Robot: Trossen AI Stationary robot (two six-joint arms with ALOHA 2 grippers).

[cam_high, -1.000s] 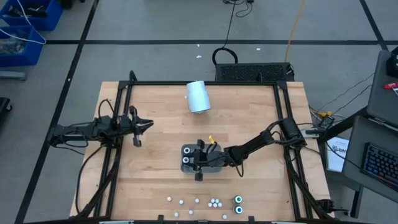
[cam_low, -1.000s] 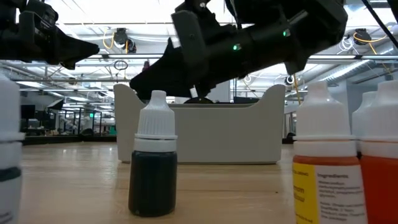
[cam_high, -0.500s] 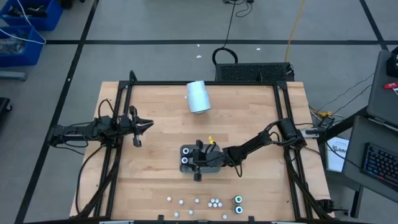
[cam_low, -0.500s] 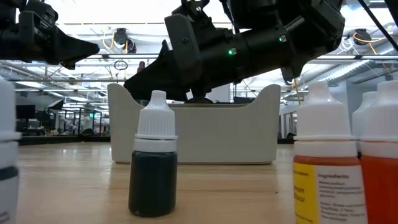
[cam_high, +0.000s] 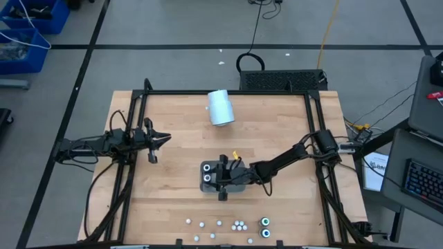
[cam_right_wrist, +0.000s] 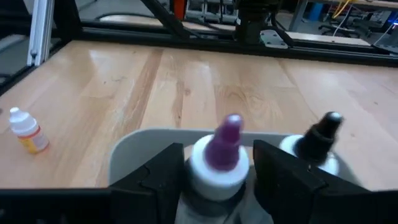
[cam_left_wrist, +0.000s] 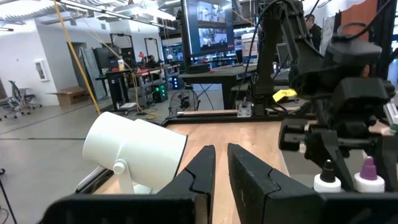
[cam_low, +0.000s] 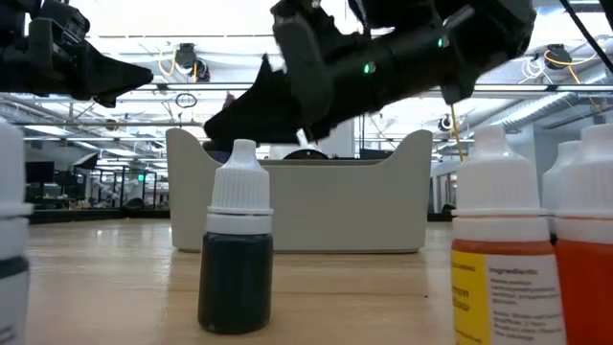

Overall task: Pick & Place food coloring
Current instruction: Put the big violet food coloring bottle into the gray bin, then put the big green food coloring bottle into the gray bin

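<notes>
The right gripper (cam_high: 221, 181) was seen low over the grey rectangular plastic tray (cam_high: 208, 167) near the middle of the light wooden table (cam_high: 180, 138). In the right wrist view its two dark fingers (cam_right_wrist: 155, 171) were spread, one on each side of a round white bottle with a purple pointed tip (cam_right_wrist: 219, 158) that stood in the tray; whether the fingers touched that bottle could not be told. Just beside it in the tray a second bottle with a black pointed tip (cam_right_wrist: 317, 140) was seen.

The remaining food coloring bottles were gathered at the near edge of the table: a loose row of small white-capped bottles (cam_high: 220, 224) and, to their right, two larger dark round bottles with ringed tops (cam_high: 265, 227). In the low view a dark-filled bottle with a white cap (cam_low: 236, 251) and orange-filled bottles with white caps (cam_low: 503, 259) were seen upright in front of the tray. One small orange-labelled bottle (cam_right_wrist: 25, 130) was seen standing alone on the wood, well apart from the tray.

The left gripper (cam_high: 163, 138) was held above the left part of the table, its fingers (cam_left_wrist: 202, 174) close together with a narrow gap and nothing between them. A pale-blue plastic cylinder (cam_high: 221, 107) stood tilted on a small stand at the far middle of the table.
</notes>
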